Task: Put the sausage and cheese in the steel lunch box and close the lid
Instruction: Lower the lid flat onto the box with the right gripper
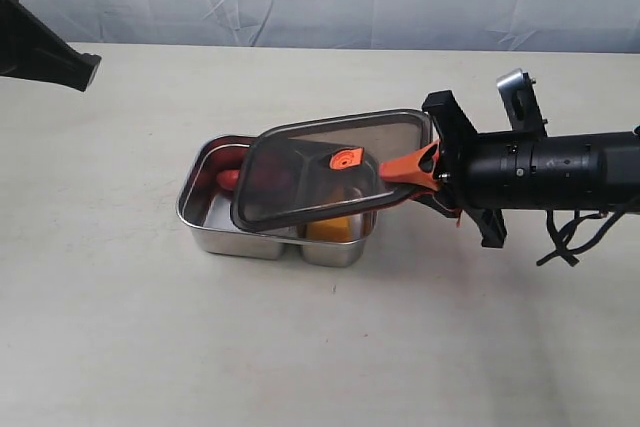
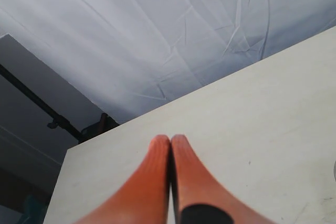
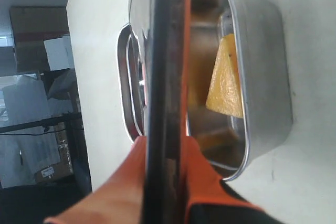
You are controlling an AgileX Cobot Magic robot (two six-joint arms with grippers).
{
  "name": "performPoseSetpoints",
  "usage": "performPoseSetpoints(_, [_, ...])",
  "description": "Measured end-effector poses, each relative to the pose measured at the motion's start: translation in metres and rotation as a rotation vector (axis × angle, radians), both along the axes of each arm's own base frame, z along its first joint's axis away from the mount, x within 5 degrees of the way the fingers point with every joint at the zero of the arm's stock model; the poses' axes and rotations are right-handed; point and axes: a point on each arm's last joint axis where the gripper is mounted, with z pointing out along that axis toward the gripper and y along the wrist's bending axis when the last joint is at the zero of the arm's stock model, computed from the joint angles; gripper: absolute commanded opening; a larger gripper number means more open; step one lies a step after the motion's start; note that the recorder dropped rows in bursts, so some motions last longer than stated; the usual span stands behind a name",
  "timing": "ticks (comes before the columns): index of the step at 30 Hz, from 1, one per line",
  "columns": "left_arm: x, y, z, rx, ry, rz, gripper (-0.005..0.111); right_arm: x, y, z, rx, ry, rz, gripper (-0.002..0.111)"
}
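Exterior view: the sausage [image 1: 229, 179] lies in the larger compartment of the lunch box [image 1: 240, 244] and the cheese [image 1: 330, 229] in the smaller, so both are in. The lid [image 1: 320, 172] hangs tilted over the box, not seated, with its edge clamped by the right gripper [image 1: 392, 173].

Left wrist view: the left gripper [image 2: 170, 145] is empty, fingers pressed together above the table [image 2: 262, 129].

Right wrist view: orange fingers pinch the lid's edge above the cheese. Only closing is left.

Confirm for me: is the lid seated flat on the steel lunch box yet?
No, the lid is tilted and offset over the steel lunch box, with its edge pinched in the right tool.
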Motion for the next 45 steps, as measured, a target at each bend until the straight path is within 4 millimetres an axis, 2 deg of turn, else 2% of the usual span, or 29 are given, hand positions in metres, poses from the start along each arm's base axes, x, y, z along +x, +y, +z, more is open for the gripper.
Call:
performPoseSetpoints(8, [0.0,0.0,0.0,0.0,0.0,0.0,0.0,-0.001,0.001,-0.001,0.034,0.056,-0.011,-0.001])
performPoseSetpoints(18, [0.0,0.0,0.0,0.0,0.0,0.0,0.0,-0.001,0.001,-0.002,0.025,0.045,-0.005,-0.001])
performPoseSetpoints(32, [0.0,0.0,0.0,-0.001,0.0,-0.002,0.0,0.004,0.002,-0.034,-0.008,0.13,0.008,-0.001])
performPoseSetpoints(45, [0.0,0.0,0.0,-0.001,0.0,-0.002,0.0,0.005,0.002,-0.046,-0.024,0.131,0.035,-0.001])
